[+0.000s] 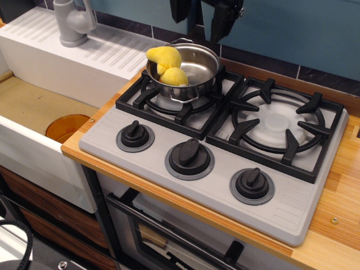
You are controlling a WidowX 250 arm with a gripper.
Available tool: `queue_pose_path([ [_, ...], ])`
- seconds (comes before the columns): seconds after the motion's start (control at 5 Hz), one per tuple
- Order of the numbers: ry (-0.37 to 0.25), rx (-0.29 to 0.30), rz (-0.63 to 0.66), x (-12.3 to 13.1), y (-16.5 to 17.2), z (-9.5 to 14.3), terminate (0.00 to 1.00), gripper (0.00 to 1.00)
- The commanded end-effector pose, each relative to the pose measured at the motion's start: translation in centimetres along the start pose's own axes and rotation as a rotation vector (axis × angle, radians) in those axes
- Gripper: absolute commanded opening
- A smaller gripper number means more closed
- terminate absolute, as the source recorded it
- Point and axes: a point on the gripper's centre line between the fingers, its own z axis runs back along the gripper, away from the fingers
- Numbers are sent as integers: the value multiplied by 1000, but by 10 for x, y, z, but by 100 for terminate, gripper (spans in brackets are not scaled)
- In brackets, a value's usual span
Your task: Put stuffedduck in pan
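The yellow stuffedduck (167, 65) lies in the shiny steel pan (194, 70), leaning over its left rim. The pan stands on the back left burner grate. My gripper (201, 16) hangs at the top edge of the view, above and behind the pan. Its two dark fingers (223, 19) stand apart with nothing between them; it is open and clear of the duck.
A second burner grate (278, 125) is to the right. Three black knobs (189, 157) line the stove front. A white sink (39, 107) with an orange drain disc (66, 127) and a grey faucet (72, 22) sits at left. Wooden counter (337, 219) at right.
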Motion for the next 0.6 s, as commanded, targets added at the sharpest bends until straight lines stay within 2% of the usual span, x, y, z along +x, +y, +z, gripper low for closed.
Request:
queue_pose_path([
  [0.0, -62, 1, 22, 4, -4, 27, 0, 100],
  [0.2, -11, 16, 33, 7, -3, 28, 0, 100],
  [0.4, -22, -36, 22, 7, 1, 27, 100, 100],
])
